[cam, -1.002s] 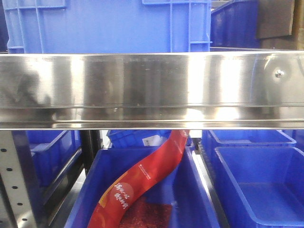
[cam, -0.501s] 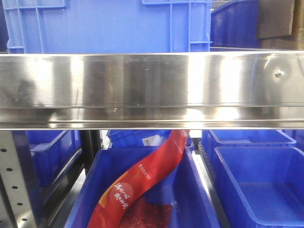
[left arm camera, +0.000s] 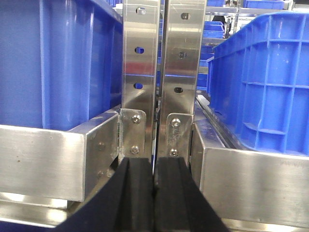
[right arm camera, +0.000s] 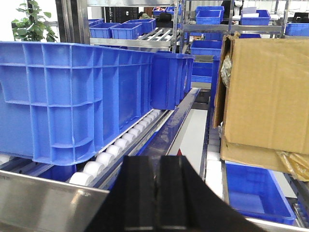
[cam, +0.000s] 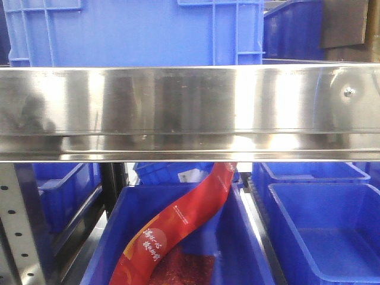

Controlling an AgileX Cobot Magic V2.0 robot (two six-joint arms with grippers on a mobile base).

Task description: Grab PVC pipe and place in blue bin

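Left gripper (left arm camera: 154, 193) closed, empty, level w/ steel uprights (left arm camera: 158, 72).

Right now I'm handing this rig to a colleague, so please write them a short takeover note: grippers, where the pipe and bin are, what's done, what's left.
Left gripper: shut, empty, facing the steel rack uprights between two blue bins.
Right gripper: shut, empty, beside a large blue bin on rollers, cardboard box to its right.
PVC pipe: not visible in any view.
The front view shows a steel shelf rail, blue bins, and a red packet in a lower bin.
Done: nothing evident.
Left: find the pipe, grasp it, place it in a blue bin.
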